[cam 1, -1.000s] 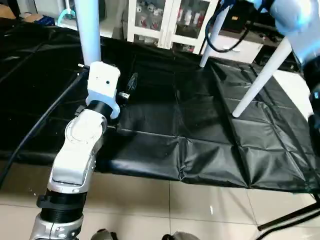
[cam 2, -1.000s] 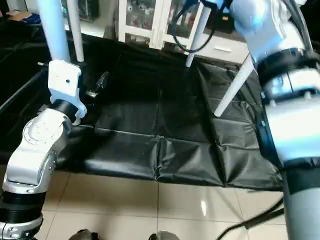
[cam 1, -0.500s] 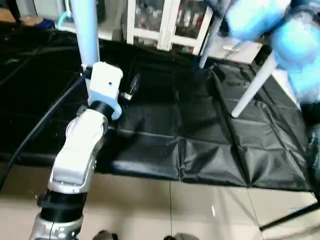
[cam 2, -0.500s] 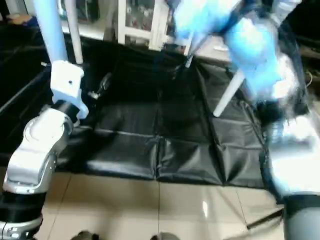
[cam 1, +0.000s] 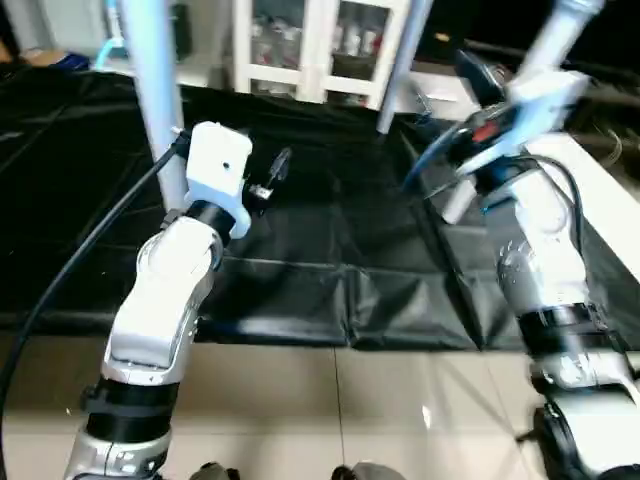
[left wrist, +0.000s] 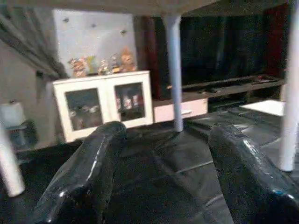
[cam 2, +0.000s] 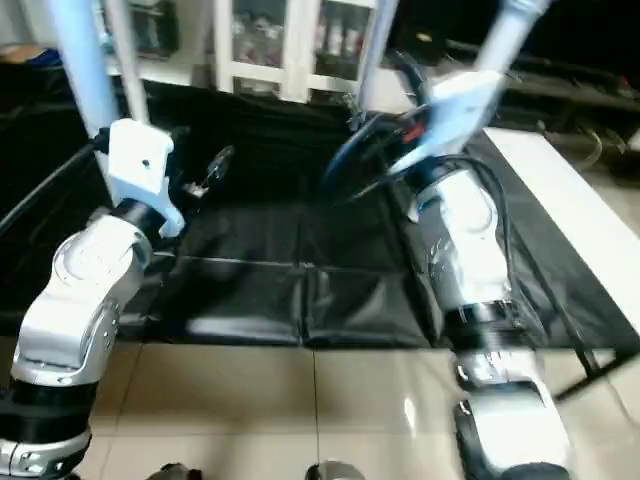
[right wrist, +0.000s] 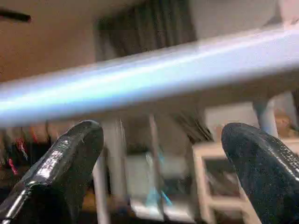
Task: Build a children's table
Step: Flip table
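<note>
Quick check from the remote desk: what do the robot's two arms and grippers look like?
Both forearms are silver with black ribbed wrist rings. The left arm carries a white camera block and a black cable; the right arm has looped black cables. Each gripper has two glossy black rounded fingers.

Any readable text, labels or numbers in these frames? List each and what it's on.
None can be read.
Items behind the white cabinet's glass doors: too blurred to tell any print.
White housing on the left wrist: a dark dot, no lettering.
Table legs and black cover: plain, unmarked.
</note>
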{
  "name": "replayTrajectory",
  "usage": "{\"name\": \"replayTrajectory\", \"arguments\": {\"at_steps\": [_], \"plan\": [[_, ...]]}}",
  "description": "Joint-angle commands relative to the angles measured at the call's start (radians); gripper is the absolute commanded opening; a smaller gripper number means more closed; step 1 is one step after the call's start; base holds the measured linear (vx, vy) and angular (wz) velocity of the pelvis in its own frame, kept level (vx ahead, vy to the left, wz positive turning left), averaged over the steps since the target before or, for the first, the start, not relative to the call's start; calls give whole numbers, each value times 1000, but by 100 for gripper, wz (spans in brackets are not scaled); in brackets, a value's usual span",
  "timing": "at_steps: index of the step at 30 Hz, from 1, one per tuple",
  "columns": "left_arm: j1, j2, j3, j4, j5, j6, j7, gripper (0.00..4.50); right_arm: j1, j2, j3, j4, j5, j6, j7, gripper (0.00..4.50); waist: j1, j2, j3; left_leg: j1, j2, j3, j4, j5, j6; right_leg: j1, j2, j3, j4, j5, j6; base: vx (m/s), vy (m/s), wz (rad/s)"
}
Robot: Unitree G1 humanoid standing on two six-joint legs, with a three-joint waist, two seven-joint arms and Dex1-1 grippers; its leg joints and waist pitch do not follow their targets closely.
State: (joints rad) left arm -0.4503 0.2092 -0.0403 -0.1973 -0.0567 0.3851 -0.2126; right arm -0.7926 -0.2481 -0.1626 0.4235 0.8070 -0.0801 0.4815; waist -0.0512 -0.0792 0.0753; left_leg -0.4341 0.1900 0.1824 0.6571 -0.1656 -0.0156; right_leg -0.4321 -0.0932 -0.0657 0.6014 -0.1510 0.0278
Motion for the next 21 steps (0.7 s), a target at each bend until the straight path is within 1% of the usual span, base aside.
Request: {"name": "replayTrajectory", "arguments": {"at_steps": [1,2,3,4,5,6,7,8,9,10,11,12,13,14,15,16,17,18,19,20,21], "plan": [[-18,-11,-18,8,-6,-1,-11,325,-46,-18,-81,37,140,89,73,447,-15,32,-71,62,41,-48,-125,-765,-124,26,-15,-21,-81,-482,-88,0,0,0],[-18,-13,-22,4,-8,0,-13,325,-76,-21,-113,72,191,149,110,447,-19,32,-69,61,44,-50,-133,-792,-128,31,-9,-27,-75,-481,-91,-50,22,-18],[-18,-13,-22,4,-8,0,-13,325,-79,-22,-116,75,196,155,113,447,-23,34,-67,55,47,-52,-145,-819,-132,40,-5,-36,-66,-474,-93,-73,3,-14],[-18,-15,-25,0,-10,2,-15,325,-105,-25,-142,105,234,206,140,447,-12,44,-57,29,64,-34,-197,-886,-141,66,13,-55,-10,-433,-105,-73,3,-14],[-18,-17,-26,-3,-12,5,-15,325,-127,-29,-161,131,235,237,150,447,57,50,-45,-68,78,28,-283,-953,-153,142,29,-74,189,-292,-105,-101,-39,-1],[-16,-24,-22,-6,-20,15,-12,325,-141,-31,-169,145,225,250,150,447,113,25,-65,-53,65,86,-239,-759,-126,128,22,11,212,-425,-59,-49,-136,3],[-15,-26,-20,-7,-21,19,-10,325,-143,-32,-169,147,221,251,146,447,81,-43,-97,42,46,67,-97,-576,-117,43,-18,69,107,-757,31,-49,-136,3],[-4,-44,-5,-12,-26,51,17,325,-157,-36,-169,160,192,263,117,447,99,-34,-99,35,-13,-44,92,-155,-49,8,-121,164,-66,-1089,62,97,-168,-7],[10,-73,19,-7,-37,79,54,325,-154,-39,-153,160,154,251,86,447,106,-55,-94,-30,-46,-55,82,-77,-28,69,-84,164,-54,-976,102,83,-109,8],[30,-111,52,3,-60,122,93,325,-134,-41,-134,143,126,258,46,447,142,-20,-83,1,-5,-46,8,-57,-35,59,-85,136,-35,-709,51,83,-109,8],[66,-132,68,17,-60,143,124,325,-86,-52,-92,98,82,284,-13,447,136,-12,-84,32,7,-38,-14,-81,-44,43,-57,113,-22,-565,-9,-54,-83,44],[112,-132,61,20,-34,142,144,325,-15,-69,-36,21,32,312,-52,447,139,-3,-95,86,22,-17,-35,-137,-33,16,-3,82,-4,-323,-94,-69,-37,34],[164,-122,46,12,-5,119,153,325,75,-87,14,-78,3,348,-78,447,127,17,-89,73,32,-18,-64,-183,-32,36,0,66,-12,-259,-155,-69,-37,34],[234,-103,22,-13,18,98,143,325,209,-119,74,-212,-59,377,-103,447,131,35,-87,74,46,-24,-84,-232,-55,46,-7,60,-23,-275,-153,0,0,0],[282,-90,9,-32,27,84,132,325,331,-128,100,-330,-85,413,-152,447,140,42,-84,89,59,-29,-100,-284,-87,44,-11,56,-41,-300,-125,-1,51,16],[339,-91,17,-53,26,75,136,325,426,-121,103,-414,-108,446,-213,447,141,42,-81,100,60,-25,-105,-342,-105,40,-12,57,-53,-327,-116,-1,51,16],[367,-93,28,-61,14,73,132,325,474,-109,100,-453,-125,456,-252,447,133,53,-82,104,59,-31,-118,-419,-137,42,-11,53,-59,-350,-114,10,74,14],[405,-97,47,-69,-5,67,124,325,535,-85,93,-499,-146,466,-308,447,126,51,-83,96,57,-38,-124,-464,-156,52,-15,51,-61,-364,-113,12,105,0],[416,-101,56,-64,-11,50,122,325,557,-84,98,-513,-170,466,-320,447,123,45,-85,94,54,-38,-126,-467,-153,54,-17,49,-58,-357,-119,12,105,0],[439,-109,75,-52,-24,10,114,325,609,-82,112,-546,-227,465,-347,447,117,41,-87,78,49,-38,-126,-424,-138,63,-18,53,-54,-333,-111,4,108,-7],[456,-111,83,-40,-19,-34,116,325,655,-77,126,-581,-267,454,-359,447,117,39,-85,71,45,-37,-127,-408,-127,62,-21,56,-58,-336,-107,-12,79,-6]]}}
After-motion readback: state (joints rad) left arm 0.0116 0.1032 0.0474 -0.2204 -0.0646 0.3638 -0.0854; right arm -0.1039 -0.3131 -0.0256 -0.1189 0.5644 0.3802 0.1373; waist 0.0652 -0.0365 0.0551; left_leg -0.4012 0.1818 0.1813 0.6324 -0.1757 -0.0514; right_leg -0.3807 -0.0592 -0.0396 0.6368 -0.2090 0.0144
